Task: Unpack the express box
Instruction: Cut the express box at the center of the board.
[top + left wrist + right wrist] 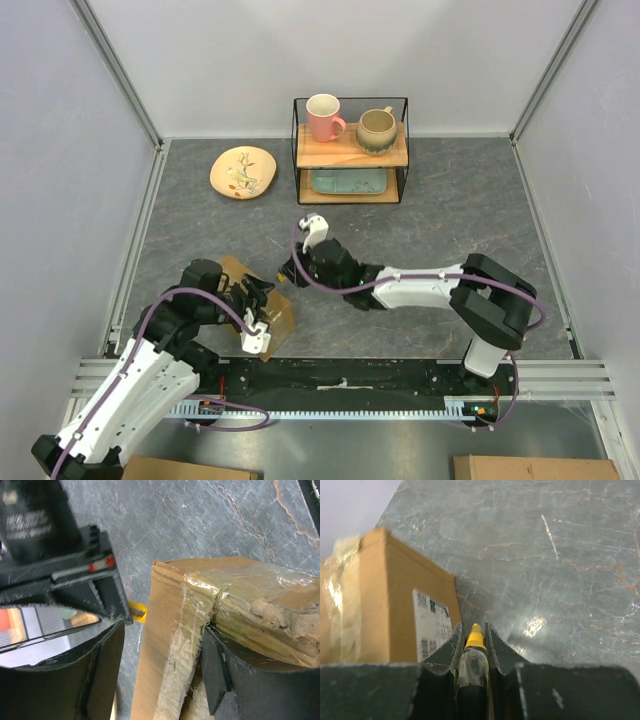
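The express box is a brown carton lying on the grey table near the left arm. Its clear tape is torn along the seam. A white label shows on its side. My left gripper stands open astride the box's taped end. One finger rests at the torn seam, and the other is off the cardboard with table showing between. My right gripper is shut on a black tool with a yellow tip. The tip points mostly sideways, well above the table, beside the box's labelled side.
A wire shelf at the back holds a pink mug, a beige mug and a teal tray. A cream plate lies to its left. Walls close in three sides. Plain cardboard boxes sit below the near rail.
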### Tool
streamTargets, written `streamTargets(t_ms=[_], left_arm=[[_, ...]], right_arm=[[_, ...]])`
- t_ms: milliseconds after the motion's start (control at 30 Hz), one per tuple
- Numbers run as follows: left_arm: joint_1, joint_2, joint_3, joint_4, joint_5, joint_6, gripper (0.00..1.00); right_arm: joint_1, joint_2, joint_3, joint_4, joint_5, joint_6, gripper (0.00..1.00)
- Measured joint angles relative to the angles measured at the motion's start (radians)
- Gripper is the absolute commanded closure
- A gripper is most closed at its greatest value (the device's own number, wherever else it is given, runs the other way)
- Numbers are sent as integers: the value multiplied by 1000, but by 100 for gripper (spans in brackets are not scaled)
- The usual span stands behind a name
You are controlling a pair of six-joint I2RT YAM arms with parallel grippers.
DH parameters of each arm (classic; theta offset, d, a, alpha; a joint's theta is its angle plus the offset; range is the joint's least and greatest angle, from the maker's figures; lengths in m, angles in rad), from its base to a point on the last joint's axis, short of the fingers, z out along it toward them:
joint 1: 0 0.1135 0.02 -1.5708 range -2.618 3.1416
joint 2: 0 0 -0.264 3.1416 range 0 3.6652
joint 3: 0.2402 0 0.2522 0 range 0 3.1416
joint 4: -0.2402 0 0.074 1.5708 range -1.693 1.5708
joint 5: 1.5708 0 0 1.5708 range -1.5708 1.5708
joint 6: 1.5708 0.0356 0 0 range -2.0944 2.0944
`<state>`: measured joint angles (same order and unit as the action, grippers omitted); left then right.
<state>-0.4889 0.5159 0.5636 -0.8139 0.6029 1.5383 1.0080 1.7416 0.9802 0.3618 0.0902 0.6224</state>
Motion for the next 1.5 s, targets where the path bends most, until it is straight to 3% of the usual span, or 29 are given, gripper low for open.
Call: streamTargets(t_ms=[233, 567, 1167, 1500], left_arm=[[-2, 105, 38, 10, -3, -102, 40], [-2, 60, 21, 14, -18, -149, 39], [-6, -94, -104, 181, -39, -296, 48], [-13, -95, -144, 267, -46, -350, 52]], right_arm=[[166, -74, -272, 356, 233, -291, 100], [190, -58, -325, 619, 279, -410, 100], [209, 29, -324, 690, 240, -406, 100], [206, 39, -320, 700, 267, -408, 100]])
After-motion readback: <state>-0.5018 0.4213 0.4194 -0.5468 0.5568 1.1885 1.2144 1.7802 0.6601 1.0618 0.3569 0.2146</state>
